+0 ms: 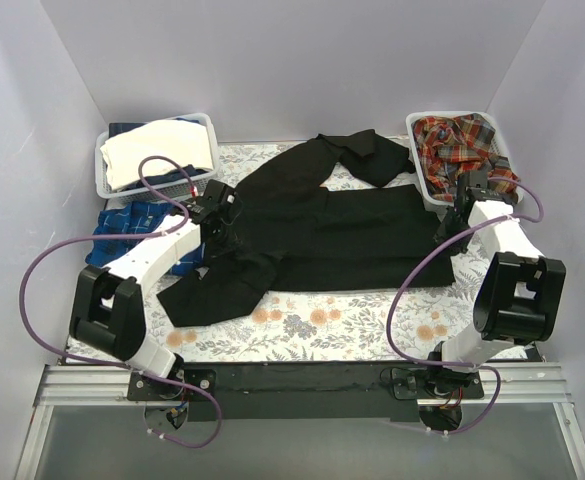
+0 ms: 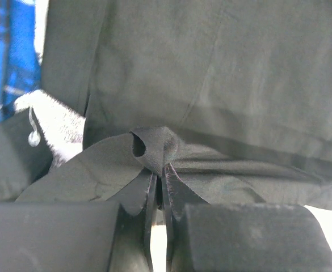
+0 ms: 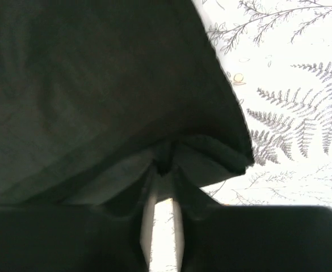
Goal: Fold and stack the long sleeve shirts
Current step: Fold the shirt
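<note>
Flowery table (image 1: 372,325) under everything. Black shirt (image 1: 322,225) spread across middle of it. Plaid shirts (image 1: 462,145) heaped in right basket (image 1: 425,192). Blue checked shirt (image 1: 132,228) by left edge. My left gripper (image 2: 160,170) clamped on black shirt fold, left side. My right gripper (image 3: 163,169) letting go of its right edge, jaws barely apart.

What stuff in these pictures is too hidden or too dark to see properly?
- Top view: the left arm covers part of the blue checked shirt.
- Top view: how many plaid shirts fill the right basket; they are bunched together.
- Right wrist view: whether the right gripper grips the black shirt; both look equally dark.
</note>
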